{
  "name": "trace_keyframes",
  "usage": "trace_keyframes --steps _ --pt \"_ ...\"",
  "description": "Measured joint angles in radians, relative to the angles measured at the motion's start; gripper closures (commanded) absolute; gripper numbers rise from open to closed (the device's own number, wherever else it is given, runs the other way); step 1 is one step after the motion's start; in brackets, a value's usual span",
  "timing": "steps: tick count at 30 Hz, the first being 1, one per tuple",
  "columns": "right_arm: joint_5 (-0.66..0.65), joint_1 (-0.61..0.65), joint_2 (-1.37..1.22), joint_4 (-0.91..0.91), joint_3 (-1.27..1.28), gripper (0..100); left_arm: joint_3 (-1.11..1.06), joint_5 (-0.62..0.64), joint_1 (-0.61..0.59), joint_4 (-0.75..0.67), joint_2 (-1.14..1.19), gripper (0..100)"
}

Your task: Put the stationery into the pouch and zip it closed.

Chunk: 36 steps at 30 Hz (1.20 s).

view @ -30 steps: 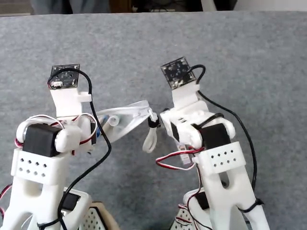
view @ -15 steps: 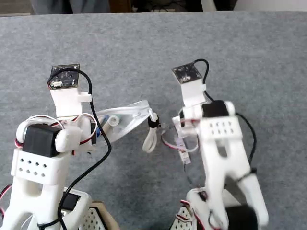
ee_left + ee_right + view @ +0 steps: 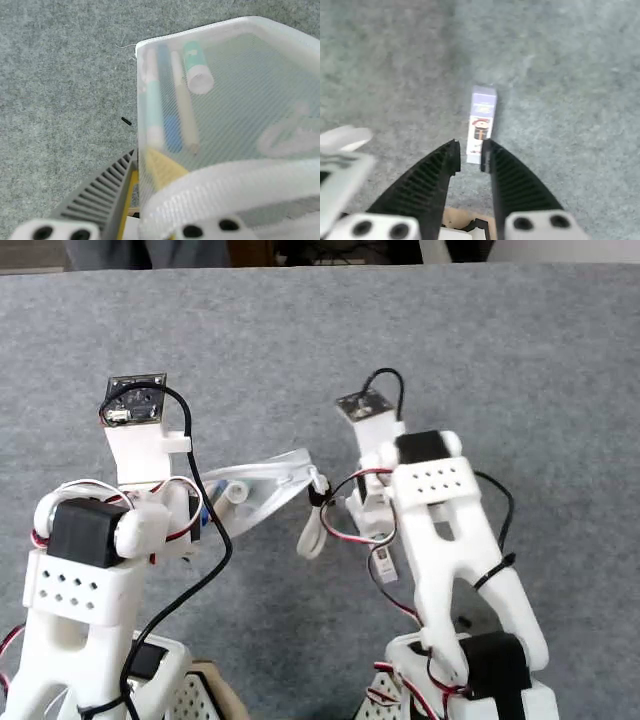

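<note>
Left tool [image 3: 136,172] grips the pouch [image 3: 225,100] — right tool [image 3: 470,149] narrowly parted over a small box [image 3: 482,117].

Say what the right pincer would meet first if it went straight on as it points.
Probably the small box lying on the table, straight ahead of the right pincer. Depth is unclear, so this is a guess.

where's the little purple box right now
In the right wrist view, the little purple box lies flat on the grey table straight ahead of the right pincer, its near end showing between the parted tips.
</note>
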<state>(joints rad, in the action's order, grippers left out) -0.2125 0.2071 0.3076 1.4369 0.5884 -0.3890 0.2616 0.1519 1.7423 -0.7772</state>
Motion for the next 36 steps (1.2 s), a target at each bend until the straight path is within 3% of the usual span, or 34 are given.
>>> trace_keyframes --steps 26,32,36 --pt "-0.041 0.006 0.0 -0.186 0.195 88.5 0.0 0.0 0.0 0.0 0.0 97" --pt "-0.041 -0.057 0.0 -0.204 0.195 88.4 0.0 0.0 0.0 0.0 0.0 97" --pt "-0.041 -0.074 0.0 -0.206 0.195 82.5 0.0 0.0 0.0 0.0 0.0 97"
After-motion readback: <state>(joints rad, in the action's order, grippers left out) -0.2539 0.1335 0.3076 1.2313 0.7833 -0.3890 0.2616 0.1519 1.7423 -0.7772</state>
